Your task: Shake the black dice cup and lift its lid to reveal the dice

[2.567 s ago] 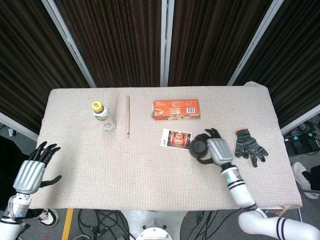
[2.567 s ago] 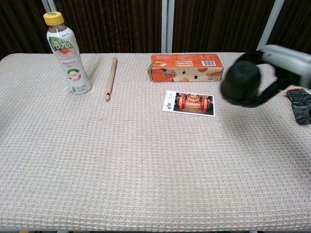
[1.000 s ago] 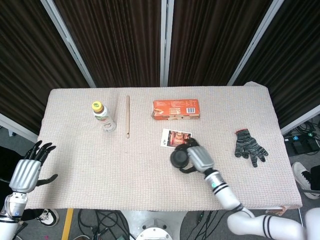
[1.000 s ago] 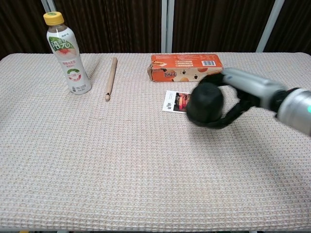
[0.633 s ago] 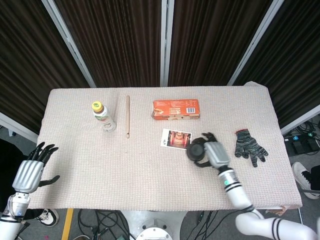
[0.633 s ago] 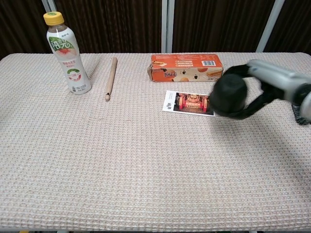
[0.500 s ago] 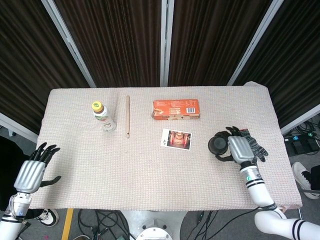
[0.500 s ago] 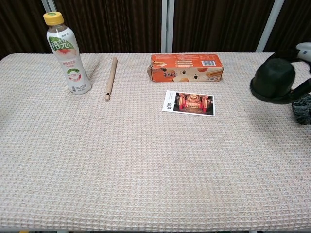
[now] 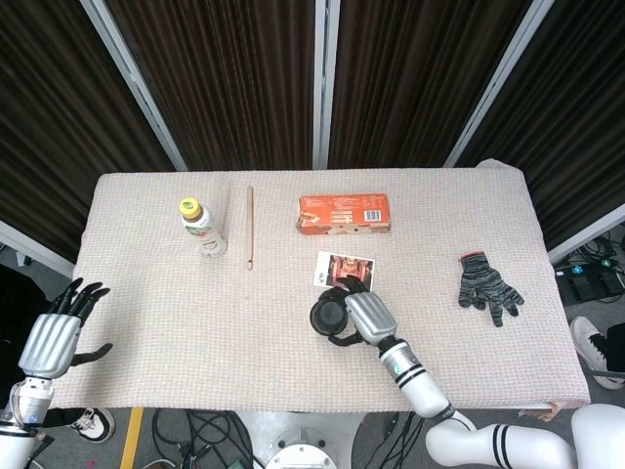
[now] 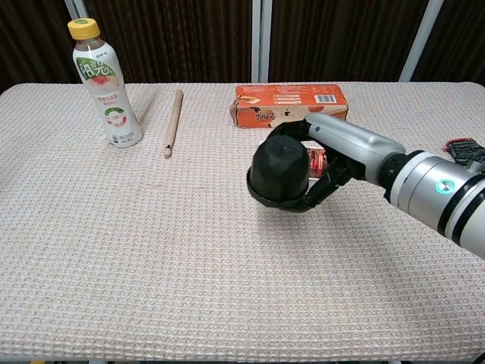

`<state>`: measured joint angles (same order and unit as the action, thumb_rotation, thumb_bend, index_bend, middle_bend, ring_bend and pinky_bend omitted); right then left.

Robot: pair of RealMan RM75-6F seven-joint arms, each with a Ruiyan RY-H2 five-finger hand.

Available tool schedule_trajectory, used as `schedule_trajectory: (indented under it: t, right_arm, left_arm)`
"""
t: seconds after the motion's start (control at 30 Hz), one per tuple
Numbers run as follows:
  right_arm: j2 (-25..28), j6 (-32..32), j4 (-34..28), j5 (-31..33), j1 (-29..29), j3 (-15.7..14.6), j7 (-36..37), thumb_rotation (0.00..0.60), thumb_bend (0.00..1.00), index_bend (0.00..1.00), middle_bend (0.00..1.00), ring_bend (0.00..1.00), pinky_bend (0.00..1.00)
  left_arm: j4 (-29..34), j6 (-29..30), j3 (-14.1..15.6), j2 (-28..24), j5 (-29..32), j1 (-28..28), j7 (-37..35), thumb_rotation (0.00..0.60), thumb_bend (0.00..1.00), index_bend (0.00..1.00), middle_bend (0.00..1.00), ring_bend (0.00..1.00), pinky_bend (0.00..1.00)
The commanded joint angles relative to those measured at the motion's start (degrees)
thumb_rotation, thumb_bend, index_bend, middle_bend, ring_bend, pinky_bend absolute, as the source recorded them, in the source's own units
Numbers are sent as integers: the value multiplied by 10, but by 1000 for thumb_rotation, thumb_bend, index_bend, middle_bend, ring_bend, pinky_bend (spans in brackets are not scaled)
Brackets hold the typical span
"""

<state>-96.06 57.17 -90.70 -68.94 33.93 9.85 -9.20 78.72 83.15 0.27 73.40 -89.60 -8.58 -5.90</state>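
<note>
My right hand (image 9: 357, 317) (image 10: 326, 155) grips the black dice cup (image 9: 329, 316) (image 10: 281, 174), holding it lifted above the cloth near the table's middle. Its fingers wrap the cup from the right, and the lid stays closed on it. The dice are hidden inside. Off the table's near left corner, my left hand (image 9: 59, 332) hangs open with nothing in it; the chest view does not show it.
A photo card (image 9: 344, 269) lies partly behind the cup. An orange box (image 9: 344, 214) (image 10: 290, 105), a wooden stick (image 9: 249, 227) (image 10: 173, 121) and a drink bottle (image 9: 203, 228) (image 10: 106, 85) stand at the back. A dark glove (image 9: 488, 287) (image 10: 464, 147) lies at the right.
My right hand has swung the cup from the far right, beside the glove, leftward to the table's middle. Over the earlier frames it went back and forth sideways. The left hand barely moved.
</note>
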Motion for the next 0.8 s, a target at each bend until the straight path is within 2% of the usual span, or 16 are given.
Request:
schedule_trajectory:
  t: [0.03,0.13,0.23,0.43,0.8]
  right_arm:
    - [149,45,17,7,-74,-24,78,600,162,310,430,83,0]
    - [165,35,36,-1,-87,-27,140,600,159,309,429,81,0]
    - [143,23,45,-43,-71,-40,129,600,158,309,429,81,0]
    - [78,1,89,-50,-60,-56,114,600,157,310,427,82,0]
    - [72,39,130,-78,-84,-62,153,600,158,310,426,82,0]
  left_arm:
    - [-2,2,-1,4,-2,-1,0,600,123,167,120,0,192]
    - [-3,-4,0,7,-2,-4,4,600,124,167,120,0,192]
    - [1,-3,1,10,-7,-6,9,600,124,167,120,0,192]
    - [5,-3,0,6,-7,-6,10,600,123,167,120,0,192]
    - [-4,-3,-1,10,-8,-9,14,600,124,167,120,0,192]
